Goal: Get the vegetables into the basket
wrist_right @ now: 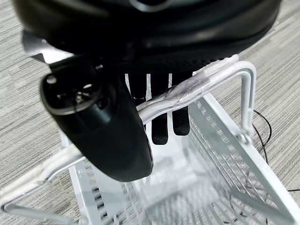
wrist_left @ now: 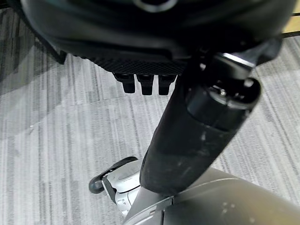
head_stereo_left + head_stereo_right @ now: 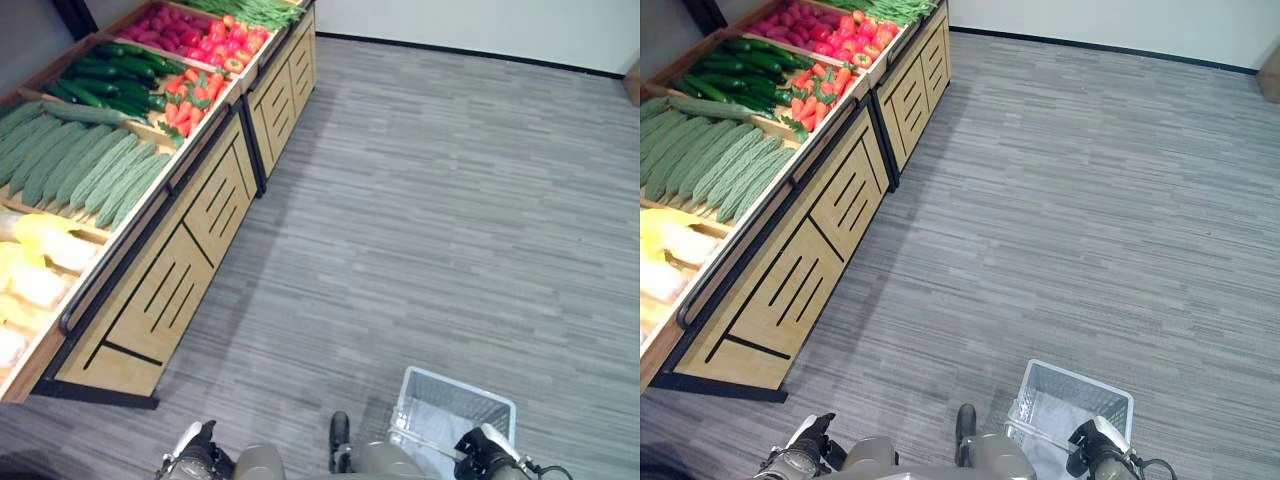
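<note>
A white plastic basket (image 3: 412, 392) hangs low at my right side, just above the grey floor. My right hand (image 3: 482, 449) is shut on the basket's taped handle (image 1: 197, 84), with the thumb (image 1: 101, 126) on one side of it and the fingers (image 1: 174, 123) on the other. The basket looks empty inside. Vegetables lie on a wooden stand (image 3: 190, 250) to my left: pale green gourds (image 3: 90, 165), dark cucumbers (image 3: 110, 80), carrots (image 3: 195, 100) and tomatoes (image 3: 230, 45). My left hand (image 3: 190, 450) hangs by my left side with relaxed fingers (image 2: 146, 84), holding nothing, well short of the stand.
The stand runs along the left from near to far, with slatted wooden fronts and a black rail (image 3: 120, 262) along its edge. Yellow and white produce (image 3: 30, 260) fills its nearest bin. Grey striped floor (image 3: 430, 200) stretches ahead and to the right, up to a white wall (image 3: 480, 25).
</note>
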Robot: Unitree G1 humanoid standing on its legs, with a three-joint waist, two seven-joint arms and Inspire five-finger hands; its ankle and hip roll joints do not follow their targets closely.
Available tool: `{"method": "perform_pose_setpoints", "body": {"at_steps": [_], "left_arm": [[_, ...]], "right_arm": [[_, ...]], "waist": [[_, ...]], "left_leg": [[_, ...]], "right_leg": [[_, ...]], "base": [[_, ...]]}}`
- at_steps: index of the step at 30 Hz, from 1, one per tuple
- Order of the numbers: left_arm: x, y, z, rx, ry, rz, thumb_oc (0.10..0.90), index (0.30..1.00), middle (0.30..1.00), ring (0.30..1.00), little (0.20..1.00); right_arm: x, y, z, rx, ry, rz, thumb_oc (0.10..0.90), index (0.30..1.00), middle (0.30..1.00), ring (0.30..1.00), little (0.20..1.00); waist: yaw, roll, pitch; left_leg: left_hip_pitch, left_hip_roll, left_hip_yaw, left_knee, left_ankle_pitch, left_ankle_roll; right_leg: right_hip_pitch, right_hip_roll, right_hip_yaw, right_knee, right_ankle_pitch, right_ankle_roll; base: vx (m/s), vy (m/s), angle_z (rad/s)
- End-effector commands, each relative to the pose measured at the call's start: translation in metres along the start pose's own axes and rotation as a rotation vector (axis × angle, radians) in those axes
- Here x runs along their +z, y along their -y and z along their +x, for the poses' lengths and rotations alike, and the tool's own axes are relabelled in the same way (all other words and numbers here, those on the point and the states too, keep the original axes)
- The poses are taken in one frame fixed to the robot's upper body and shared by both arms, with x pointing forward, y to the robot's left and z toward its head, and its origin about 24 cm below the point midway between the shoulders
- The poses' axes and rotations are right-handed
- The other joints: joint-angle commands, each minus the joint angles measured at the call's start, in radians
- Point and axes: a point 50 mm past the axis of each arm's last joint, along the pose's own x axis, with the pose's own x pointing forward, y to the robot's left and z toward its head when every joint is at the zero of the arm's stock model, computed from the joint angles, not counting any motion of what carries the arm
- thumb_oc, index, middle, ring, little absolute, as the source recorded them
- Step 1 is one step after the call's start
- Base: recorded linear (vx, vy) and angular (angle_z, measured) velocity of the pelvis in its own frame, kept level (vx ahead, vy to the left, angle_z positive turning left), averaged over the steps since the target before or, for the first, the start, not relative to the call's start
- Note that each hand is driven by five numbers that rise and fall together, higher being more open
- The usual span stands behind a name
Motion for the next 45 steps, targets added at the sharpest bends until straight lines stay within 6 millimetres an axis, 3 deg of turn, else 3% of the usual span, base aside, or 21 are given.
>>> {"method": "perform_pose_setpoints", "body": {"at_steps": [1,3,4,7,8,13,20,24,31,32,36,39,41,42,45], "left_arm": [[0.016,0.005,0.000,0.008,0.060,-0.012,0.900,1.000,1.000,1.000,1.000],[0.016,0.004,0.000,0.013,0.058,-0.012,0.900,1.000,1.000,1.000,1.000],[0.016,0.004,0.000,0.016,0.057,-0.010,0.900,1.000,1.000,1.000,1.000],[0.010,0.004,0.000,0.014,0.048,0.003,0.900,1.000,1.000,1.000,1.000],[0.004,0.006,-0.001,0.003,0.030,0.012,0.900,1.000,1.000,1.000,1.000],[0.001,0.005,-0.001,-0.005,0.032,0.038,0.900,1.000,1.000,1.000,1.000],[0.006,-0.008,0.001,0.028,0.049,0.028,0.900,1.000,1.000,1.000,1.000],[0.007,-0.012,0.001,0.038,0.053,0.019,0.900,1.000,1.000,1.000,1.000],[0.006,-0.012,0.001,0.031,0.053,0.030,0.900,1.000,1.000,1.000,1.000],[0.007,-0.012,0.001,0.034,0.057,0.029,0.900,1.000,1.000,1.000,1.000],[0.007,-0.014,0.002,0.039,0.049,0.026,0.900,1.000,1.000,1.000,1.000],[0.013,-0.016,0.003,0.046,0.067,0.017,0.900,1.000,1.000,1.000,1.000],[0.016,-0.016,0.003,0.045,0.075,0.014,0.900,1.000,1.000,1.000,1.000],[0.016,-0.015,0.003,0.042,0.074,0.014,0.900,1.000,1.000,1.000,1.000],[0.014,-0.013,0.002,0.032,0.071,0.011,0.900,1.000,1.000,1.000,1.000]], "right_arm": [[-0.011,0.025,0.001,-0.090,-0.027,0.058,0.400,0.300,0.300,0.300,0.300],[-0.010,0.024,0.001,-0.090,-0.024,0.055,0.400,0.300,0.300,0.300,0.300],[-0.012,0.024,0.001,-0.092,-0.026,0.052,0.400,0.300,0.300,0.300,0.300],[-0.017,0.021,0.000,-0.086,-0.041,0.045,0.400,0.300,0.300,0.300,0.300],[-0.021,0.018,-0.001,-0.073,-0.061,0.050,0.400,0.300,0.300,0.300,0.300],[-0.021,0.012,-0.002,-0.053,-0.068,0.037,0.400,0.300,0.300,0.300,0.300],[0.008,0.007,0.003,-0.021,0.011,0.015,0.400,0.300,0.300,0.300,0.300],[0.015,0.007,0.004,-0.017,0.029,0.010,0.400,0.300,0.300,0.300,0.300],[0.029,0.013,0.007,-0.025,0.068,-0.008,0.400,0.300,0.300,0.300,0.300],[0.034,0.016,0.007,-0.031,0.087,-0.013,0.400,0.300,0.300,0.300,0.300],[0.043,0.017,0.008,-0.032,0.113,-0.024,0.400,0.300,0.300,0.300,0.300],[0.055,0.022,0.009,-0.050,0.158,-0.031,0.400,0.300,0.300,0.300,0.300],[0.057,0.023,0.009,-0.055,0.161,-0.029,0.400,0.300,0.300,0.300,0.300],[0.055,0.024,0.009,-0.054,0.153,-0.033,0.400,0.300,0.300,0.300,0.300],[0.049,0.024,0.009,-0.051,0.140,-0.035,0.400,0.300,0.300,0.300,0.300]], "waist": [[0.000,0.005,0.038],[0.007,0.008,0.042],[0.017,0.014,0.043],[0.034,0.020,0.042],[0.033,0.022,0.030],[0.033,0.008,0.015],[0.046,-0.042,0.015],[0.054,-0.049,0.018],[0.073,-0.050,0.024],[0.076,-0.042,0.032],[0.066,-0.027,0.048],[0.039,-0.018,0.080],[0.021,-0.020,0.089],[0.012,-0.026,0.089],[0.003,-0.027,0.089]], "left_leg": [[-0.026,-0.060,0.100,-0.337,0.061,0.083],[-0.042,-0.058,0.101,-0.368,0.087,0.083],[-0.074,-0.052,0.096,-0.397,0.129,0.077],[-0.087,-0.031,0.140,-0.456,0.188,0.065],[-0.062,-0.026,0.174,-0.473,0.174,0.073],[-0.024,-0.055,0.199,-0.497,0.157,0.103],[-0.029,-0.106,0.222,-0.429,0.074,0.149],[-0.032,-0.125,0.215,-0.419,0.058,0.161],[-0.023,-0.153,0.192,-0.413,0.027,0.192],[-0.004,-0.158,0.176,-0.415,0.018,0.204],[0.040,-0.157,0.155,-0.438,0.017,0.208],[0.085,-0.159,0.094,-0.441,0.002,0.196],[0.110,-0.167,0.052,-0.444,-0.017,0.186],[0.137,-0.171,0.013,-0.444,-0.036,0.176],[0.160,-0.171,-0.029,-0.432,-0.058,0.167]], "right_leg": [[-0.011,-0.064,0.079,0.063,0.044,0.129],[0.003,-0.060,0.087,0.062,0.036,0.128],[0.018,-0.051,0.096,0.058,0.027,0.127],[0.067,-0.051,0.116,0.048,0.006,0.131],[0.079,-0.055,0.121,0.055,-0.008,0.137],[0.091,-0.093,0.134,0.088,-0.009,0.168],[0.064,-0.143,0.175,0.128,0.091,0.215],[0.056,-0.152,0.176,0.144,0.133,0.222],[0.018,-0.165,0.166,0.263,0.213,0.241],[-0.018,-0.151,0.163,0.342,0.230,0.237],[-0.099,-0.136,0.146,0.379,0.219,0.218],[-0.177,-0.102,0.172,0.272,0.160,0.202],[-0.204,-0.091,0.212,0.151,0.177,0.210],[-0.232,-0.105,0.233,0.085,0.220,0.225],[-0.228,-0.105,0.240,0.065,0.233,0.232]], "base": [[0.24,0.101,0.26],[0.17,0.079,0.03],[0.16,0.067,-0.36],[0.30,0.173,-0.37],[0.26,0.192,-0.20],[0.23,0.231,-0.25],[0.12,0.154,-0.03],[0.09,0.105,-0.05],[0.07,0.084,0.03],[0.04,0.066,0.13],[0.09,0.056,0.18],[0.22,-0.078,0.39],[0.28,-0.147,0.74],[0.37,-0.182,1.08],[0.24,-0.137,0.79]]}}
